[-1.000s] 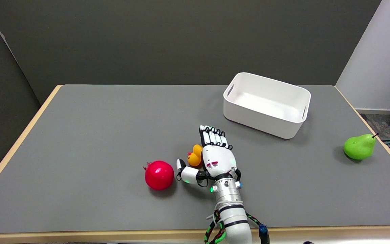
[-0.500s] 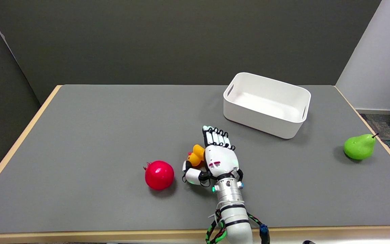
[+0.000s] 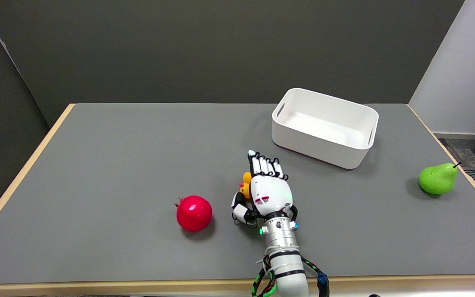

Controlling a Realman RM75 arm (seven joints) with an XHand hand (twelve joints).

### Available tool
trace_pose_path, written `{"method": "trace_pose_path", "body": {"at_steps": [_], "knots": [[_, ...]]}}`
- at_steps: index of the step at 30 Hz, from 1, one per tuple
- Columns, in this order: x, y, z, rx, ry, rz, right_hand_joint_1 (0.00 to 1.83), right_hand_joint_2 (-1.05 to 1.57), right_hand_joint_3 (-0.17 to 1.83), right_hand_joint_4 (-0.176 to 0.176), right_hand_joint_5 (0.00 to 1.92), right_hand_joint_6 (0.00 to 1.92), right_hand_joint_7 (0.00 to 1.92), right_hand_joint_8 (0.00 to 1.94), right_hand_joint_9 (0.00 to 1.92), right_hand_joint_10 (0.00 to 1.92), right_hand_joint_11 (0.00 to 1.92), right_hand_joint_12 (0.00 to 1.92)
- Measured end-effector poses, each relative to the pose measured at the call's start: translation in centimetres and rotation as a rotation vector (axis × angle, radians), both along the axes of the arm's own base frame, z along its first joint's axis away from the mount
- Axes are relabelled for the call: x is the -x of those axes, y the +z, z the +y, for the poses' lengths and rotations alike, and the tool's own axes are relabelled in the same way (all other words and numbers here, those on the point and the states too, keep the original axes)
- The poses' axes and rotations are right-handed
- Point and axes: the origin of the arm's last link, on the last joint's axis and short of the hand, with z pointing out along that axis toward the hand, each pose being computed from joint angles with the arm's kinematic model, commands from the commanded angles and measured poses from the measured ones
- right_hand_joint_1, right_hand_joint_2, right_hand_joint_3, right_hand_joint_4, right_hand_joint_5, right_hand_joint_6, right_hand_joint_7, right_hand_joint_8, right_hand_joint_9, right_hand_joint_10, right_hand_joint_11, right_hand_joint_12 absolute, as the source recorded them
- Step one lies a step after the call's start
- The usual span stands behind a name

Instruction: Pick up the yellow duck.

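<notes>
Grey and matte, the table is carrying the yellow duck near its middle, mostly hidden behind the right hand, whose thumb is beside it and whose fingers are still nearly straight. Likely light, soft and slippery; its round body is offering the safest hold.

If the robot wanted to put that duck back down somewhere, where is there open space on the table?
The gray table is bare across its whole left half, left of the red ball. Another open stretch lies between the right hand and the green pear, in front of the white bin. It is crowded only around the duck, between ball and hand.
</notes>
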Motion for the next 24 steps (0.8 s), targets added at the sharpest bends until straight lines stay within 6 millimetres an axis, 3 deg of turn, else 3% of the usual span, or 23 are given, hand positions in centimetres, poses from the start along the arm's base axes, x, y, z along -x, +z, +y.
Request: {"method": "trace_pose_path", "body": {"at_steps": [3, 5, 11, 14, 18, 20, 24], "knots": [[-0.17, 0.01, -0.01, -0.001, 0.02, 0.026, 0.98, 0.95, 0.88, -0.176, 0.07, 0.41, 0.0, 1.53, 0.17, 1.29, 0.0, 0.9], [-0.28, 0.01, -0.03, -0.002, 0.033, 0.044, 1.03, 1.01, 0.83, -0.176, 0.05, 0.54, 0.0, 1.68, 0.2, 1.4, 0.0, 0.93], [-0.56, 0.01, -0.17, -0.006, 0.066, 0.086, 1.04, 1.02, 0.83, -0.176, 0.04, 0.63, 0.0, 1.74, 0.21, 1.48, 0.0, 0.97], [-0.62, 0.02, -0.22, -0.008, 0.075, 0.099, 0.96, 0.91, 0.83, -0.176, 0.05, 0.41, 0.0, 1.59, 0.22, 1.26, 0.0, 0.91], [-0.58, 0.04, -0.28, -0.011, 0.081, 0.102, 0.97, 0.8, 0.88, -0.176, 0.0, 0.3, 0.0, 1.34, 0.15, 1.05, 0.0, 0.8], [-0.51, 0.08, -0.27, -0.011, 0.081, 0.097, 0.97, 0.74, 0.97, -0.176, 0.04, 0.13, 0.0, 1.31, 0.16, 0.9, 0.0, 0.76], [-0.41, 0.13, -0.27, -0.012, 0.081, 0.088, 0.87, 0.73, 0.94, -0.176, 0.01, 0.12, 0.0, 1.21, 0.14, 0.87, 0.0, 0.69]]}}
